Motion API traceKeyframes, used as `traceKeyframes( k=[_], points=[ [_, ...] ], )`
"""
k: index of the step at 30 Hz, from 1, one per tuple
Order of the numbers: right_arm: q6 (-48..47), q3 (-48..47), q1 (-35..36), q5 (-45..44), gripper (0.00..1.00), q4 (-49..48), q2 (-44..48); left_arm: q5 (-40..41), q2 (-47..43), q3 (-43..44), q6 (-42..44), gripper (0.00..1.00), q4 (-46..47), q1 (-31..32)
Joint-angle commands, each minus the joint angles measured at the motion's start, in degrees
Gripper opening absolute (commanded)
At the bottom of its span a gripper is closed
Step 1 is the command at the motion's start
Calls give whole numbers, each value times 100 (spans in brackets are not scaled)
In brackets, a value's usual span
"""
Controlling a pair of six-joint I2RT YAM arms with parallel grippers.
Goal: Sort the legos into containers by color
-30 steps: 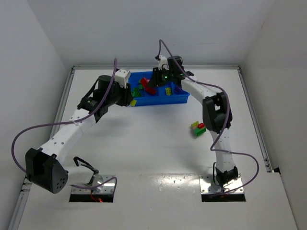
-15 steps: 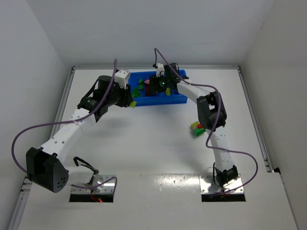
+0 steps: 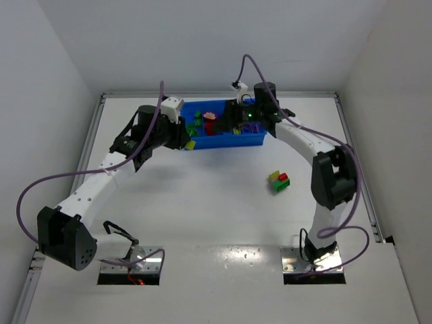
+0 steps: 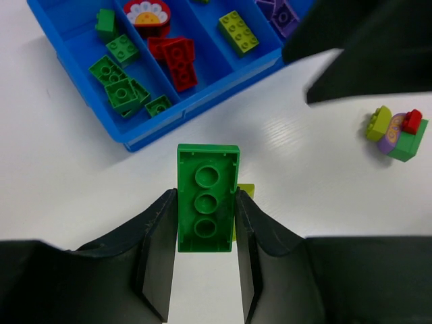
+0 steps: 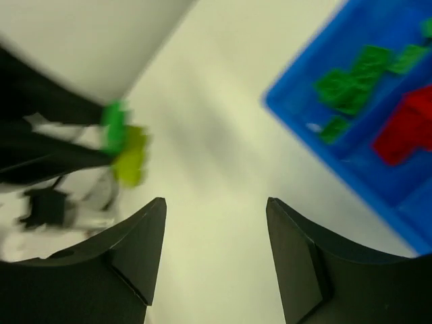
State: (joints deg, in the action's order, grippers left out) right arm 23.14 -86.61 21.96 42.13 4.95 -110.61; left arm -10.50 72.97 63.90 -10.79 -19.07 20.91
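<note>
Left gripper (image 4: 204, 202) is pinching a long green plastic brick (image 4: 208, 169) near the bright blue plastic tray (image 4: 199, 110). Right gripper (image 5: 216, 209) hangs spread apart over that tray.

the top camera looks from high over 6 o'clock of the table (image 3: 202, 196) toward 12, both wrist cameras look from close by, and all three share the blue tray (image 3: 229, 142).

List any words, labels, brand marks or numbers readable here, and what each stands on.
None can be read.
The green brick in the left gripper and the bricks in the blue tray show no legible marks.
The red piece bears only a flower print.
Right wrist view: blurred.
</note>
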Motion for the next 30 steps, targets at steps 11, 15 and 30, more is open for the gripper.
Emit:
traceKeyframes(
  k=[11, 15, 30],
  points=[
    [877, 1779, 468, 1271, 65, -1295, 971, -497, 183, 9, -398, 0, 492, -17],
    [877, 1726, 652, 1044, 65, -1242, 971, -427, 296, 61, -398, 0, 492, 45],
    [1790, 1726, 652, 551, 65, -1936, 804, -549, 297, -167, -775, 0, 791, 291]
  ],
)
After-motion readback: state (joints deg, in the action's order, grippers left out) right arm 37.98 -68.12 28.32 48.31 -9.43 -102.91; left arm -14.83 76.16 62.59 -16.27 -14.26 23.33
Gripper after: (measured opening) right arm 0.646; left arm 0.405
